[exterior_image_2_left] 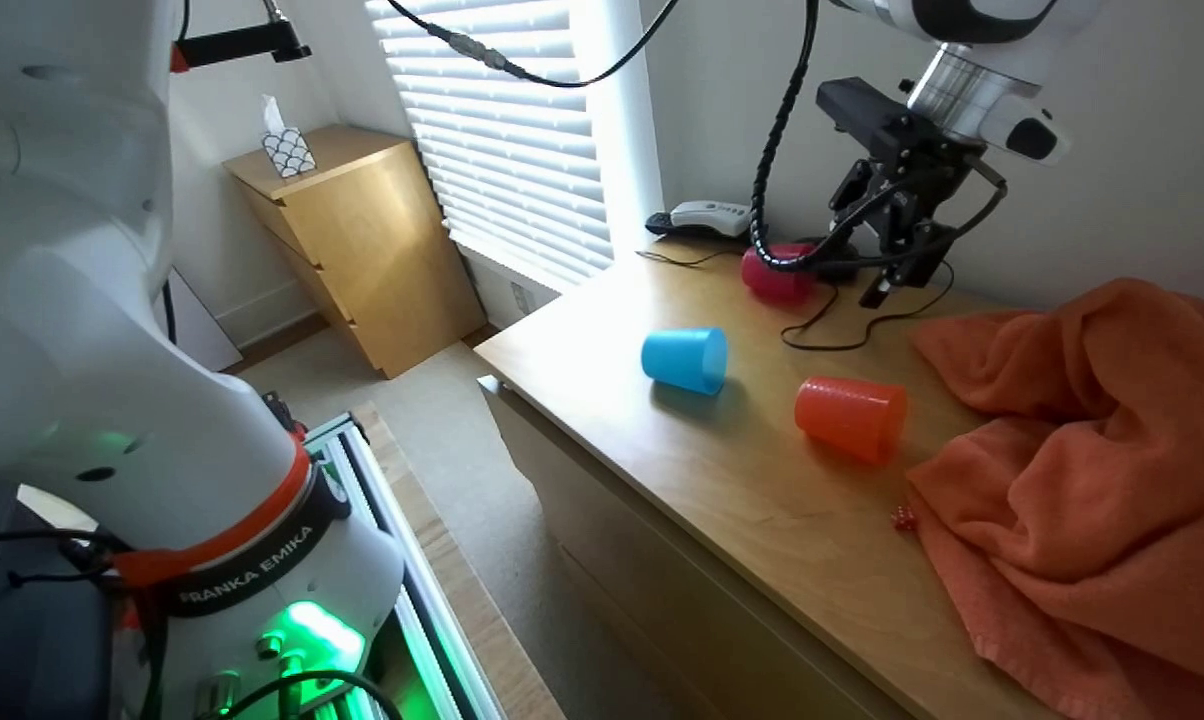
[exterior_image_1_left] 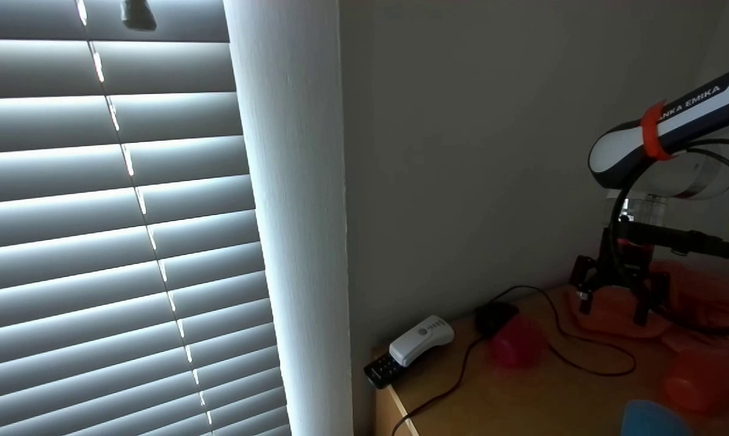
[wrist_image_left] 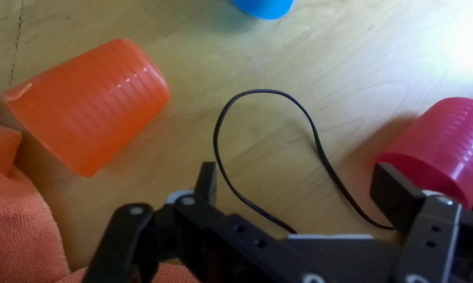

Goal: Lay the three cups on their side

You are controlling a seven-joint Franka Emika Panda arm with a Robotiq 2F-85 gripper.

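Nearest in the wrist view hangs the gripper (wrist_image_left: 299, 185), fingers wide and empty. Left to right there, the orange cup (wrist_image_left: 89, 108), blue cup (wrist_image_left: 266, 7) and pink cup (wrist_image_left: 450, 137) lie on their sides on the dresser (wrist_image_left: 262, 133). All look light, apt to roll; pinch gently near the base, likely stiffest.

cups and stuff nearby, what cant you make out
Blue cup: mostly cut off by the wrist view's top edge.
Pink cup: rim partly hidden by a gripper finger, wrist view.
Red thing by the orange cloth: too small to identify in an exterior view, cut off by the wrist view's left edge.
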